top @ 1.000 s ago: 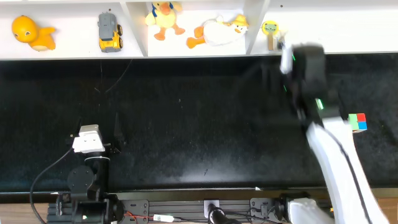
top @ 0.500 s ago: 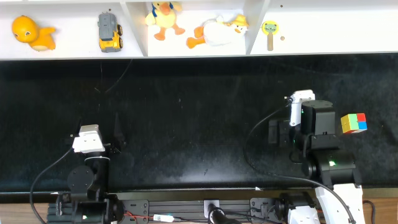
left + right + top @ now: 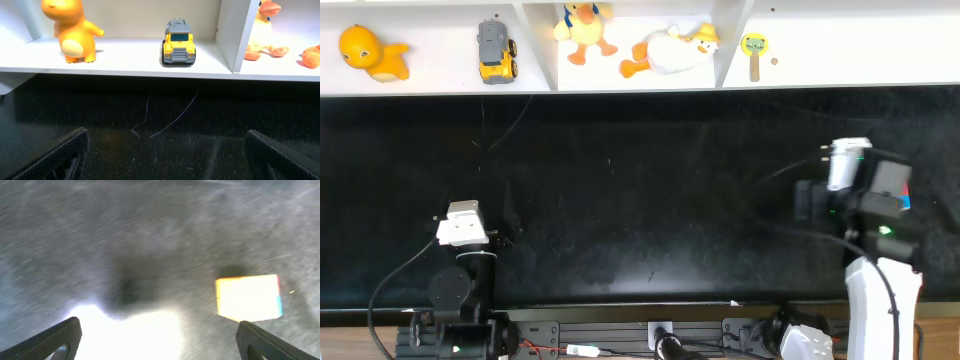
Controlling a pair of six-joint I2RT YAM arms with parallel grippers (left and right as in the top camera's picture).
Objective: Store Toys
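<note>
Right gripper [image 3: 159, 336] swung over the cube [image 3: 248, 297], cube off-centre beneath it

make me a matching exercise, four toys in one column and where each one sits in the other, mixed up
Toys:
1. yellow toy truck
2. white plush duck
3. multicoloured cube
4. small yellow round toy on a stick

Places:
A. middle compartment of the white shelf
B. right compartment of the shelf
C. left compartment of the shelf
D. on the black mat, near the right gripper

Pairs: 1-C, 2-A, 3-D, 4-B
</note>
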